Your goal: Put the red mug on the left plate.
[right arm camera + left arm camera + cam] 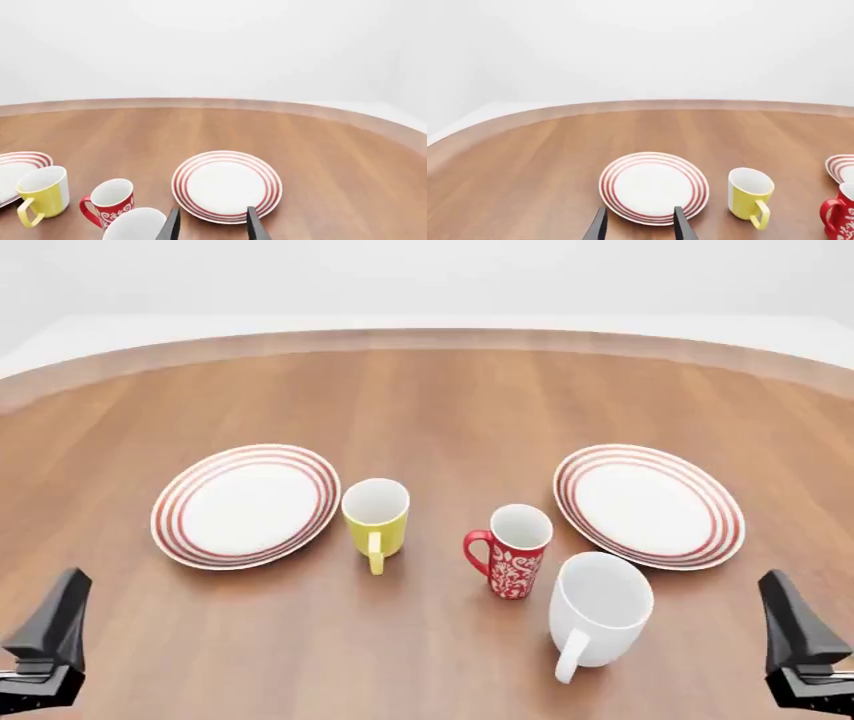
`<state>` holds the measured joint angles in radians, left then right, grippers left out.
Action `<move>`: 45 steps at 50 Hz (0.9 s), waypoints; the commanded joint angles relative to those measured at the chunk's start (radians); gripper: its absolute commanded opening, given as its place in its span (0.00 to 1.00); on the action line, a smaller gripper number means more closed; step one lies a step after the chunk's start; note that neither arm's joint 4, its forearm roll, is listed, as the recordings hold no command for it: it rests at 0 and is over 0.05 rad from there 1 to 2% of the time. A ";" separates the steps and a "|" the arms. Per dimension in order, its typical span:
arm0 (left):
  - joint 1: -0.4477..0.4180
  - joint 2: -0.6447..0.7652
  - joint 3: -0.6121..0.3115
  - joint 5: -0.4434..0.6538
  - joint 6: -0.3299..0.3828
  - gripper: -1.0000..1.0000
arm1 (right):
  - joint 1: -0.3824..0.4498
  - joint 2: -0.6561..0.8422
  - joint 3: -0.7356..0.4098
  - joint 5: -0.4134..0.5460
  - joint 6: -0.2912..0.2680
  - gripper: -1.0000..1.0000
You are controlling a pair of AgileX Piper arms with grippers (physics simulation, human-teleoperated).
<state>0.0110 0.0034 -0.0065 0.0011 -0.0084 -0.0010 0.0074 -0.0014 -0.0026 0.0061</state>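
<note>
The small tall red mug with white floral pattern [509, 550] is seen standing upright on the brown wooden table [454, 400], well ahead of both grippers and nearer the right gripper [213, 225] than the left gripper [640, 225]. Both grippers are parked at the near table edge with their dark fingers spread apart and nothing held between them.

The round white plate with thin red rings, the left plate [244, 504], lies directly ahead of the left gripper and is unoccupied. A plain yellow mug [375, 519] stands just beside that plate, between it and the red mug. A larger plain white mug [598, 610] stands just beside the red mug, on its near right, and a look-alike ringed plate [649, 504] lies ahead of the right gripper.

Several risks are judged likely. The white mug could be struck if the red mug is approached from the right gripper's side. The yellow mug could be knocked over if the red mug is carried low toward the left plate. The wrong plate could be chosen, since the two look alike. The tall narrow mug could be tipped by an off-centre grasp.
</note>
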 commanded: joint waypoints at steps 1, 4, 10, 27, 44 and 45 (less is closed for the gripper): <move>0.026 0.008 -0.021 0.005 -0.035 1.00 | -0.002 0.013 -0.003 -0.001 0.015 1.00; 0.027 0.013 -0.019 0.001 -0.033 1.00 | -0.002 0.015 -0.004 -0.001 0.017 1.00; 0.032 0.017 -0.046 0.028 0.037 1.00 | -0.001 0.013 -0.004 0.000 0.016 1.00; -0.123 0.006 -0.358 0.152 0.163 1.00 | 0.000 0.015 -0.004 -0.002 0.016 1.00; -0.229 0.181 -0.527 0.120 0.309 1.00 | 0.001 0.019 -0.004 -0.005 0.016 1.00; -0.251 0.197 -0.539 0.118 0.327 1.00 | 0.001 0.019 -0.004 -0.005 0.016 1.00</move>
<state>-0.1713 0.1089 -0.4505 0.1296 0.2282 -0.0005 0.0241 -0.0051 -0.0059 0.0217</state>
